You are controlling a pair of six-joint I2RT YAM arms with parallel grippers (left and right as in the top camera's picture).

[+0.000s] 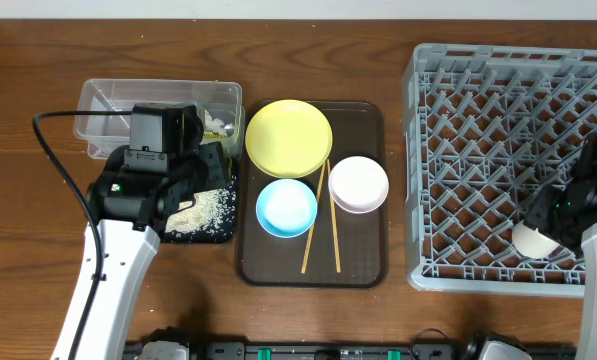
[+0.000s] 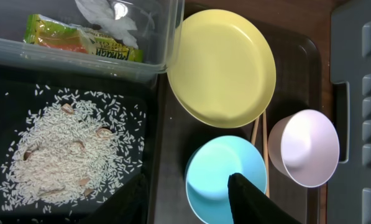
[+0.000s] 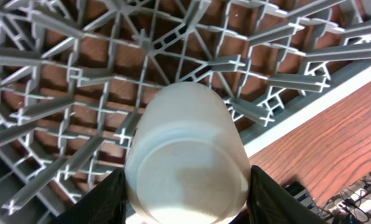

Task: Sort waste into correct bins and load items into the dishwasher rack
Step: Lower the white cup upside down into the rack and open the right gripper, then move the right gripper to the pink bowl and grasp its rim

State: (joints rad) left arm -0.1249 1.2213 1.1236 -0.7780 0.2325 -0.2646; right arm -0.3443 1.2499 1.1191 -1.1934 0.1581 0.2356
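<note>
Cup (image 3: 185, 155): clamped between my right jaws, one finger on each flank, at the lower right corner of the rack (image 1: 418, 150) in the overhead view. The wrist view shows lattice cells behind it and the rack's edge wall just to its right, with bare tabletop (image 3: 340, 149) beyond. Cannot tell whether it touches the grid, nor whether its mouth or base faces the lens.

Left jaws: partly open with nothing between them, hanging over the black tray (image 2: 11, 74) that holds the rice (image 2: 73, 155). Wrapper (image 2: 79, 40) and tissue (image 2: 107, 12) lie in the tub (image 2: 173, 31). Plate (image 1: 288, 137), blue bowl (image 1: 286, 207), pink bowl (image 1: 358, 184) and chopsticks (image 1: 313, 225) sit on the brown tray (image 1: 363, 270), centre frame, not yet loaded.

Step in hand, by my judgement: seat the cup in the rack. Notes for doing it well:
- centre it over one cell, clear of the edge wall, so it cannot hang on a rib;
- lower until the grid bears it, then part the jaws only slightly;
- lift straight up, so a finger does not drag it over;
- the corner spot leaves the middle free for plate and bowls.
</note>
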